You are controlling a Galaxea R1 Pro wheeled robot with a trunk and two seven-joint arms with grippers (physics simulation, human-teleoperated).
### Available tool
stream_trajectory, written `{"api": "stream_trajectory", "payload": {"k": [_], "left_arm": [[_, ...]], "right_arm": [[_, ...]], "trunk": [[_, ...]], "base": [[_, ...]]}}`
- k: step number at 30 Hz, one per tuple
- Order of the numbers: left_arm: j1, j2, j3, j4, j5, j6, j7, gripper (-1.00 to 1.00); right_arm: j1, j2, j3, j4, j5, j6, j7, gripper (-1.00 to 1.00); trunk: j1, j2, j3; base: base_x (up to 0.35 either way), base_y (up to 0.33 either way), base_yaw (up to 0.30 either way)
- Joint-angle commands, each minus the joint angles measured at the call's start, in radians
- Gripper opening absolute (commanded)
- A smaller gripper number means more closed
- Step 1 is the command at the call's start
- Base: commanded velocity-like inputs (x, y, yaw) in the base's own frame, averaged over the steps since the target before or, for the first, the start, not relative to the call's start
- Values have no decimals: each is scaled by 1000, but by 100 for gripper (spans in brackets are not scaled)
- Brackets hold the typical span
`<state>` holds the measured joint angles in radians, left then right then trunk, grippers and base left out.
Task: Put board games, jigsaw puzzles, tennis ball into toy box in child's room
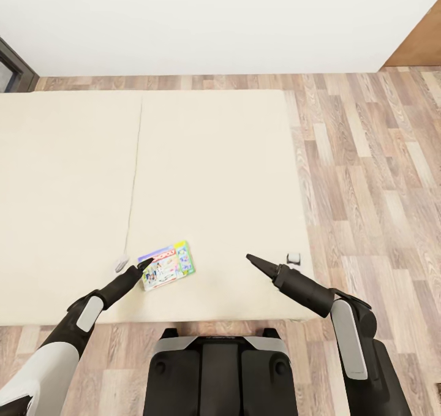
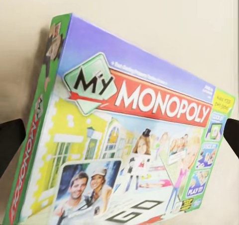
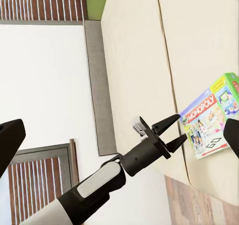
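Observation:
One board game (image 1: 168,265), a white, red and yellow "My Monopoly" box (image 2: 134,110) with green edges, lies flat on the cream bed (image 1: 214,171) near its front edge. My left gripper (image 1: 146,263) is open just off the box's left end, its black fingers (image 2: 10,145) spread wider than the box, not closed on it. The right wrist view shows that gripper (image 3: 180,127) with its tips apart beside the game (image 3: 211,123). My right gripper (image 1: 250,257) hovers open and empty over the bed's front right corner, well right of the game.
A seam (image 1: 135,177) runs down the bed cover. A small grey part sits on my left gripper and another (image 1: 293,258) on my right gripper. Wood-plank floor (image 1: 367,177) lies to the right, a white wall (image 1: 214,18) behind, and my base (image 1: 220,367) at the bed's front.

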<state>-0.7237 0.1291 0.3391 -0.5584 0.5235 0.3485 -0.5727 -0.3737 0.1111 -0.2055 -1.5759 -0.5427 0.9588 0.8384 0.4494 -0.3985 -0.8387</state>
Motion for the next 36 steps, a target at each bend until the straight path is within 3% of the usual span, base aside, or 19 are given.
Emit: {"api": "stream_trajectory", "payload": {"k": [1,21,36], "left_arm": [[0,0,3,0,7,9,-3,100],[0,0,3,0,6,9,-3,100],[0,0,3,0,7,9,-3,100]], "right_arm": [[-1,1,-2,0,3,4,5,100],[-1,1,-3,-1,1,5,7,100],[-1,1,-3,-1,1,5,7,100]], "trunk": [[1,-1,-1],[1,-1,-1],[1,-1,-1]], "base": [[4,-102,0],[12,-130,0],[109,-18,0]]}}
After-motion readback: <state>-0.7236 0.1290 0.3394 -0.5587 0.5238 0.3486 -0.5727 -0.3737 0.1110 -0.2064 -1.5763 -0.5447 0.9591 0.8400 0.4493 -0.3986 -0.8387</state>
